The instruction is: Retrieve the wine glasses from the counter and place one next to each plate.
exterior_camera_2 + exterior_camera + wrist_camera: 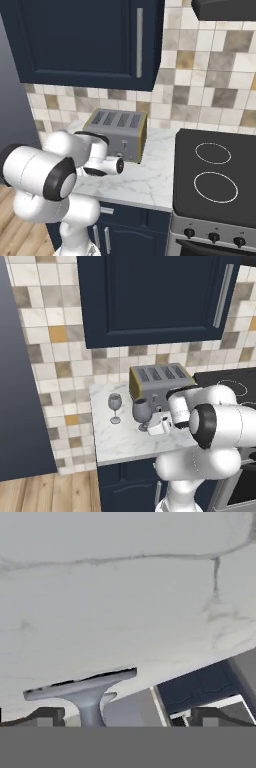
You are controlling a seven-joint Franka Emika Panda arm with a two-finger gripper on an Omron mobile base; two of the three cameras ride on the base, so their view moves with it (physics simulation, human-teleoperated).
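Nearest the camera: the glass foot (82, 688), a flat grey disc with its thin stem, fills the lower left of the hand view, upside down there because the hand is rolled over.
Claw (122, 716): jaws spread as wide as they go; the two dark fingertips (45, 716) stand well apart, and the stem sits between them, closer to one tip than to the other.
Claw contact: neither tip presses on the stem; nothing is clamped or lifted.
Claw in the left base view: the white hand (161, 423) reaches low over the marble, right beside the nearer wine glass (141, 412); whether it touches the bowl cannot be told.
Nearer wine glass: smoky grey and translucent, rounded bowl, thin stem, round foot, standing upright on the counter (117, 443) just in front of the toaster (159, 383).
Second wine glass (115, 407): same shape but paler, upright, to the left of the first, near the counter's left edge and apart from the hand.
Counter: short white marble top with grey veins over dark navy cabinets, below a navy wall cupboard (155, 298) and a tiled backsplash.
Toaster: silver with brass-coloured sides and four slots, set at the back of the counter.
Stove (215, 175): black top with two ring marks, touching the counter's right end.
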